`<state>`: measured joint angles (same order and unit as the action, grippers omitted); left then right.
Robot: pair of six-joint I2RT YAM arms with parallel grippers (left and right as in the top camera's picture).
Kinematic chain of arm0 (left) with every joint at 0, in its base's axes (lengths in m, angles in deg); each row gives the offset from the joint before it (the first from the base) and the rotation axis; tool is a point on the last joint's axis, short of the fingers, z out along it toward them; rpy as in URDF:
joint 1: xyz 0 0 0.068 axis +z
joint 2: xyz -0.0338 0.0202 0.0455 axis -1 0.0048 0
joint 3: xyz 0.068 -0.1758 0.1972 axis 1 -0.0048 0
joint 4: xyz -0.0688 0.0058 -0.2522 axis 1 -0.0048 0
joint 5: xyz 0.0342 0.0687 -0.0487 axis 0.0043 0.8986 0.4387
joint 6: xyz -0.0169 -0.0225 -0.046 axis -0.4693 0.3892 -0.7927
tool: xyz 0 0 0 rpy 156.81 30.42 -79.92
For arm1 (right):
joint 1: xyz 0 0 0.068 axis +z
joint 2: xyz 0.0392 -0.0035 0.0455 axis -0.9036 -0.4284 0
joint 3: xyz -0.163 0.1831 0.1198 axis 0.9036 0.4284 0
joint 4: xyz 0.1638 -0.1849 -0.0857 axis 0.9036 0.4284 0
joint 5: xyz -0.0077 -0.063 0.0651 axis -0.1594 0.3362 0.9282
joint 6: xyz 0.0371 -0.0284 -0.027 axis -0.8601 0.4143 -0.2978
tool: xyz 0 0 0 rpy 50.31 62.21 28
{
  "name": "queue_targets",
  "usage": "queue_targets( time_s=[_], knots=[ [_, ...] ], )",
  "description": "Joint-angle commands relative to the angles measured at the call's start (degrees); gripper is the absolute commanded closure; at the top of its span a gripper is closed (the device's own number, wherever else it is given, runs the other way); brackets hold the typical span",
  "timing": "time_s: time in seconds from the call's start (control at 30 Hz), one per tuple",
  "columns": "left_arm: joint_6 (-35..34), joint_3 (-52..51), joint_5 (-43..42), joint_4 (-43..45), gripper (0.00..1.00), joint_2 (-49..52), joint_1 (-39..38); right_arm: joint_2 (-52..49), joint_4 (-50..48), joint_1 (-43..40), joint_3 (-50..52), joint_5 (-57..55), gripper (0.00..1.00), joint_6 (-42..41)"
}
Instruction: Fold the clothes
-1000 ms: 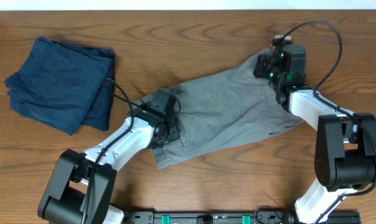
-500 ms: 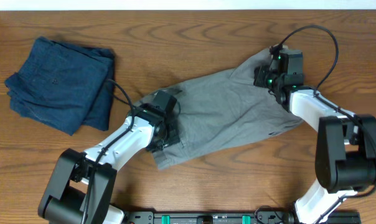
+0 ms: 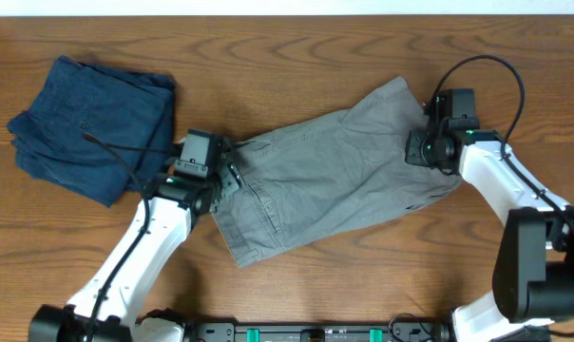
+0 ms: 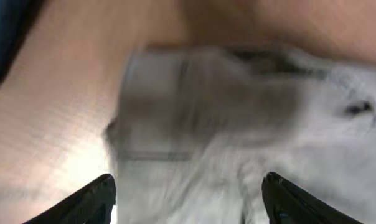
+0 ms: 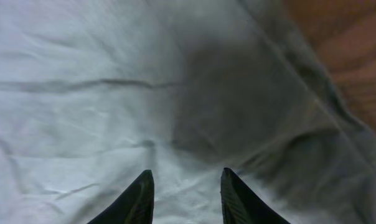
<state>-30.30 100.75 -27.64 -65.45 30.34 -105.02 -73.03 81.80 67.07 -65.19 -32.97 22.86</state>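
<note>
Black fingers of the left tool (image 4: 188,202) stand spread wide with nothing between them. They hover just over the end of the wrinkled light grey cotton shorts (image 3: 334,180) that faces the navy garment. That wrist view is smeared, so it cannot be told whether the tips touch cloth. The right tool (image 5: 185,196) is also parted, less widely, and empty. It is poised above the opposite end of the shorts, over open fabric a little inside their edge.

The shorts lie folded in half lengthwise, slantwise on the brown wooden bench (image 3: 296,52), between the two tools. Beyond their left-tool end, apart from them, sits a dark navy-blue folded garment (image 3: 92,128).

Several things could go wrong from here:
- The right tool hangs over mid-panel cloth rather than a hem, so closing there would likely pinch up a ridge of one layer and give a bunched, crooked fold.
- The left tool is so widely spread that it may gather too much waistband, or slip off the edge onto bare bench and catch nothing.
- If only one tool takes hold, lifting would drag the shorts askew, possibly toward the navy garment.
- The wrinkles already in the fabric would be pressed into any fold.

Counted: two tools, one pair of grey shorts, one navy garment, one bench.
</note>
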Motion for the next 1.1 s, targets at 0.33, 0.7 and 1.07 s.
queue_targets(
  time_s=[0.33,0.7,1.07],
  knots=[
    [2.23,-0.11,1.88,8.87,0.23,13.97,0.92,-4.85,14.62,-1.51,-0.20,-15.50,0.78,-11.06],
    [2.75,0.31,-9.16,6.49,0.23,13.73,1.14,-4.50,21.62,-3.28,-0.31,-14.75,0.85,-15.96],
    [1.20,0.13,-15.06,-9.84,0.04,-2.71,2.36,4.92,21.46,-3.26,-5.25,-6.34,0.53,-10.40]
  ],
)
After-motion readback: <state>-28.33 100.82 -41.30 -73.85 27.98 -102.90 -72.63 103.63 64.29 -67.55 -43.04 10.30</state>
